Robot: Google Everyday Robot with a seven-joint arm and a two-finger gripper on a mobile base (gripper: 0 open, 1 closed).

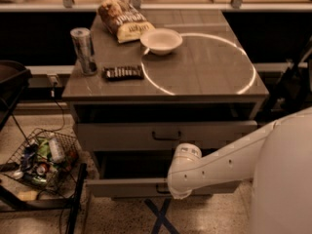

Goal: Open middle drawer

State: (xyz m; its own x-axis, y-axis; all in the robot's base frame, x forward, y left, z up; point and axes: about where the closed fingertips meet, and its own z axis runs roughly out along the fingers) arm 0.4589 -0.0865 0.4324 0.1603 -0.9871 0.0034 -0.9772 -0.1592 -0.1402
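The middle drawer (122,136) is a low, wide grey front with a small dark bar handle (165,136), set under the cabinet top between two dark gaps. Below it the slightly narrower lowest drawer (122,187) stands pulled forward. My white arm (229,160) reaches in from the right. Its rounded wrist (184,167) sits in front of the gap between the two drawers. My gripper (171,192) is at the lowest drawer's front, by its handle and below the middle drawer's handle, mostly hidden behind the wrist.
On the cabinet top (209,67) are a can (83,50), a chip bag (125,19), a white bowl (161,41) and a dark snack bar (122,72). A wire basket of rubbish (41,157) stands on the floor at the left. My white body (285,179) fills the lower right.
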